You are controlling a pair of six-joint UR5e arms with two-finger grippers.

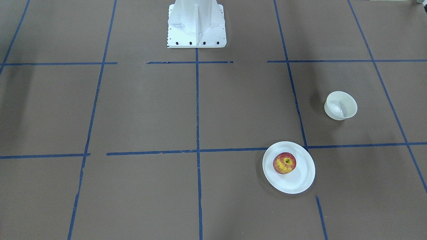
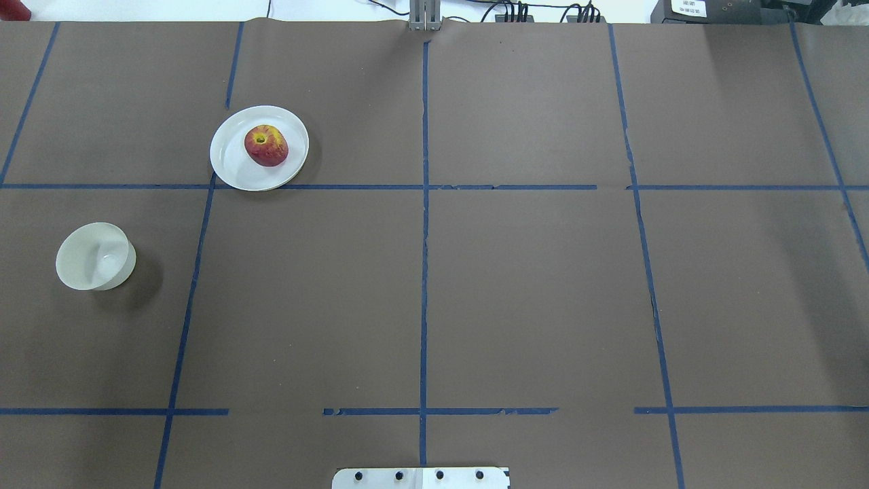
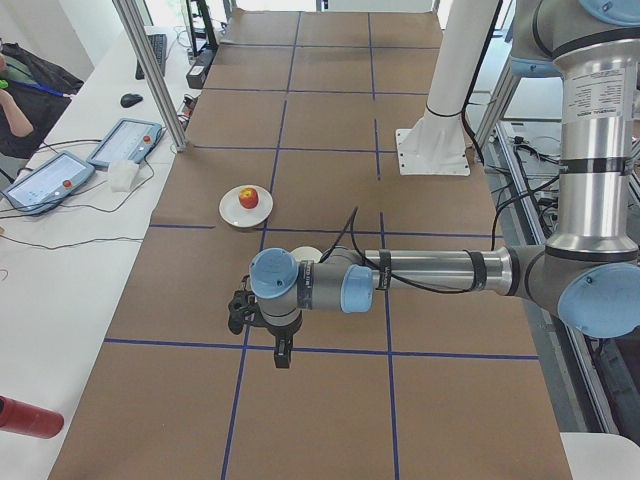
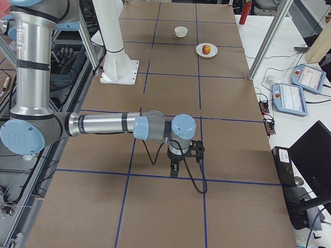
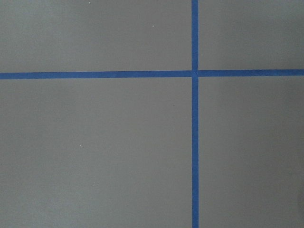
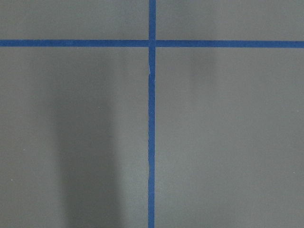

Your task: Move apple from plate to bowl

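The apple (image 2: 266, 145) sits on the plate (image 2: 231, 170) at the far side of the taped table (image 2: 529, 285), on the robot's left. The bowl (image 2: 95, 257) stands apart from it, nearer the robot. The left gripper (image 3: 283, 355) and right gripper (image 4: 174, 171) hang over the table well away from both dishes — they grip nothing, though whether their jaws are parted cannot be told.

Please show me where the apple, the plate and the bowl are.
apple (image 2: 266, 145), overhead exterior view, middle of its red skin.
plate (image 2: 231, 166), overhead exterior view, bare part of its floor.
bowl (image 2: 85, 261), overhead exterior view, inner wall.
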